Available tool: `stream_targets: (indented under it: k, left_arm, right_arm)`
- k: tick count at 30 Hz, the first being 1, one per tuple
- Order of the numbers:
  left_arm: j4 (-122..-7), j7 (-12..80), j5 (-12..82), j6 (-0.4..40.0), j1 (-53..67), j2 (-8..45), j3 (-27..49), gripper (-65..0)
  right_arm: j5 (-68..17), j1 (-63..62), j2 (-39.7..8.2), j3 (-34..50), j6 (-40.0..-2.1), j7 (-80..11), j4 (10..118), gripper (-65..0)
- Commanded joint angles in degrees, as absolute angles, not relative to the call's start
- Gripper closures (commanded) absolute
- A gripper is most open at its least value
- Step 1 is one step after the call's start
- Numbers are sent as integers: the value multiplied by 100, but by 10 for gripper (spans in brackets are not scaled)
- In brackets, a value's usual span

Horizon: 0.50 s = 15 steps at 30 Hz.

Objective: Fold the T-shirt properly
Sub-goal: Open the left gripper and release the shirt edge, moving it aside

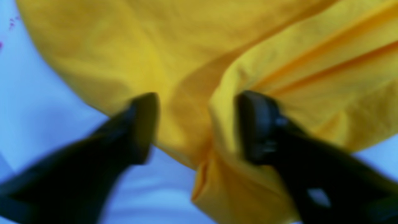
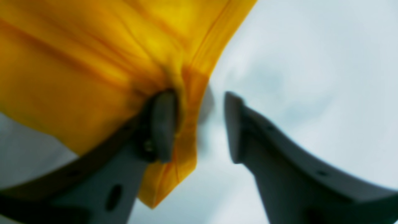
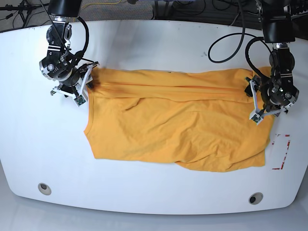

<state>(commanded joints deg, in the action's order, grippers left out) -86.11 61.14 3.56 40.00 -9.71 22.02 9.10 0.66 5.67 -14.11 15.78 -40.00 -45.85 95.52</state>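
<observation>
The T-shirt point(image 3: 178, 120) lies spread across the white table point(image 3: 144, 38), a long ridge of cloth running along its far edge from one gripper to the other. The right gripper point(image 3: 83, 83) sits at the shirt's corner on the view's left, touching the cloth there; its jaws are open. The left gripper point(image 3: 255, 98) sits at the opposite far corner, against the cloth edge, jaws likewise open. Toward the near side of that gripper, just past the shirt's edge, are red corner marks point(image 3: 283, 151) on the table. Black cables point(image 3: 231, 41) loop behind it.
</observation>
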Motion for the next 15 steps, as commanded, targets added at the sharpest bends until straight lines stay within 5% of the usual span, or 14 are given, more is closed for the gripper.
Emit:
stream_targets:
  k: [15]
  left_arm:
    - [-10097,7213,382,4000,-760,2202,1771,-497]
  right_arm:
    - [57,488,-1393,1569,-4000,-4585,9560,-312]
